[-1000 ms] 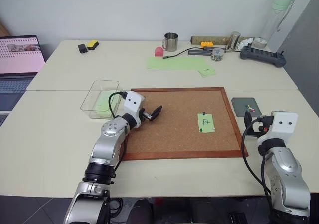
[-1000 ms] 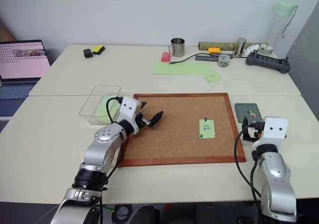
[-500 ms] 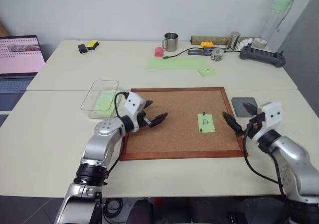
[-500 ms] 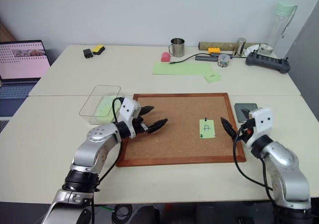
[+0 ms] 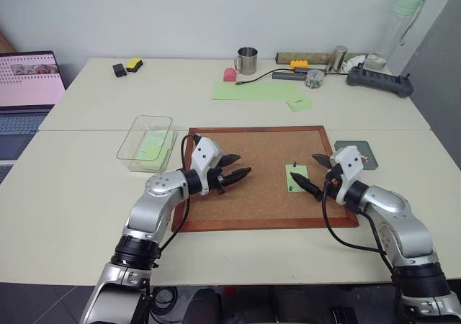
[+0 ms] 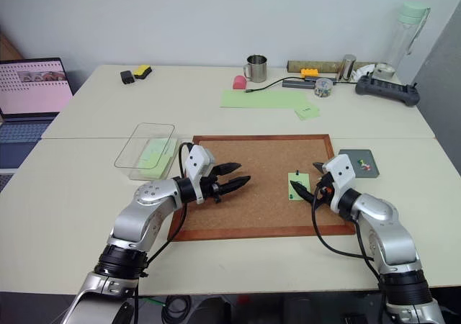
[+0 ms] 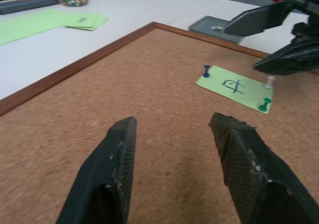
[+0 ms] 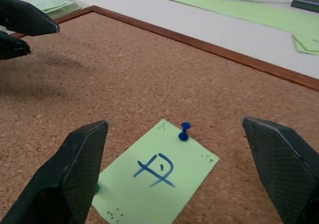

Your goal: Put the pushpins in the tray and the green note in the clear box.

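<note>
Left eye view: the right hand [image 5: 308, 174], fingers spread wide and empty, hovers over the right edge of the cork board [image 5: 252, 151], with the green note [image 5: 297, 177] just at its 9 o'clock. In the right wrist view, the note [image 8: 155, 183] lies flat between the 2 fingers, marked in dark ink, with 1 blue pushpin [image 8: 184, 132] stuck at 1 edge. The left wrist view adds a green pushpin [image 7: 264, 104] and a white pushpin [image 7: 269, 82] on the far edge of the same note. The left hand [image 5: 235, 171] hovers above the board's left half, empty, its fingers partly apart, pointing toward the note at its 3 o'clock. The tray [image 5: 356, 151] sits on the worktop [image 5: 72, 187] just past the board's right edge, holding small pins. The clear box [image 5: 145, 142] stands beside the board's upper left corner, at 10 o'clock from the left hand, with pale green paper inside.
</note>
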Available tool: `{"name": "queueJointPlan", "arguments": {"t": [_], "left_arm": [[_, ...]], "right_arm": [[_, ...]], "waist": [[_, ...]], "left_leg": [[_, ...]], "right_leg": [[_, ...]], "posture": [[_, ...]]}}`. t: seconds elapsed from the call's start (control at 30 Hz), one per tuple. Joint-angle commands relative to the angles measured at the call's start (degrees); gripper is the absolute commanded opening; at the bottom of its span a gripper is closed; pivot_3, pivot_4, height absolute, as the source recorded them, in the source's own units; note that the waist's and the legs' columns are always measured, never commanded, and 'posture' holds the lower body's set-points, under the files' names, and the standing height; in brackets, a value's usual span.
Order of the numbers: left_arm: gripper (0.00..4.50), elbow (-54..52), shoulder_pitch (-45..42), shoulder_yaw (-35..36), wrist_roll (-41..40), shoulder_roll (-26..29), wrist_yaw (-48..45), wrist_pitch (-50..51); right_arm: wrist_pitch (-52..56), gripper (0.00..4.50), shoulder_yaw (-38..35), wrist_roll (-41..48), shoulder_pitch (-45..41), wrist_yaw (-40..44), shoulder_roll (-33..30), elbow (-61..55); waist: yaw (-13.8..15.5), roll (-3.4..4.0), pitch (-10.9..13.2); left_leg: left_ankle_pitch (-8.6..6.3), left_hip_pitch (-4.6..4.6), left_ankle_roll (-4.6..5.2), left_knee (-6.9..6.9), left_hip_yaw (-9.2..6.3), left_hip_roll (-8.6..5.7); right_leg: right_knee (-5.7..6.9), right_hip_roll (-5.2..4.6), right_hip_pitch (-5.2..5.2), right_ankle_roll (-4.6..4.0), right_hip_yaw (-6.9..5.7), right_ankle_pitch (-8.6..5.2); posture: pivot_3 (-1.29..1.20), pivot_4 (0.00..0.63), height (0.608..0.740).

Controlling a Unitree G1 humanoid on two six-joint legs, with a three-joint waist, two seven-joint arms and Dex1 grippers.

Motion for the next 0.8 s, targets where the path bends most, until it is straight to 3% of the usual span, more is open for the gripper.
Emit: {"name": "queueJointPlan", "arguments": {"t": [0.03,0.47,0.8], "left_arm": [[1.92,-0.4,-1.8,-0.2,-0.3,-0.3,-0.9,-1.2],[0.18,0.6,-1.8,-1.9,0.2,-1.2,-2.1,-1.3],[0.04,7.0,0.1,-5.3,5.2,-1.6,-0.5,-2.6]], "right_arm": [[-1.4,4.5,-0.2,-0.8,-2.3,-0.6,0.6,0.8],[-0.8,4.5,0.1,-1.8,-4.2,-1.4,2.3,2.6],[-1.1,4.5,1.1,-2.5,-6.0,-1.7,3.8,5.7]], "waist": [[0.0,0.0,0.0],[0.0,0.0,0.0],[-0.1,0.0,0.0]], "left_leg": [[0.0,0.0,0.0,0.0,0.0,0.0],[0.0,0.0,0.0,0.0,0.0,0.0],[0.0,0.01,0.0,0.0,0.01,0.0]], "right_leg": [[0.0,0.0,0.0,0.0,0.0,0.0],[0.0,0.0,0.0,0.0,0.0,0.0],[0.0,0.0,0.0,0.0,0.01,0.0]], "posture": [[0.0,0.15,0.74],[0.0,0.15,0.74],[0.0,0.15,0.74]]}}
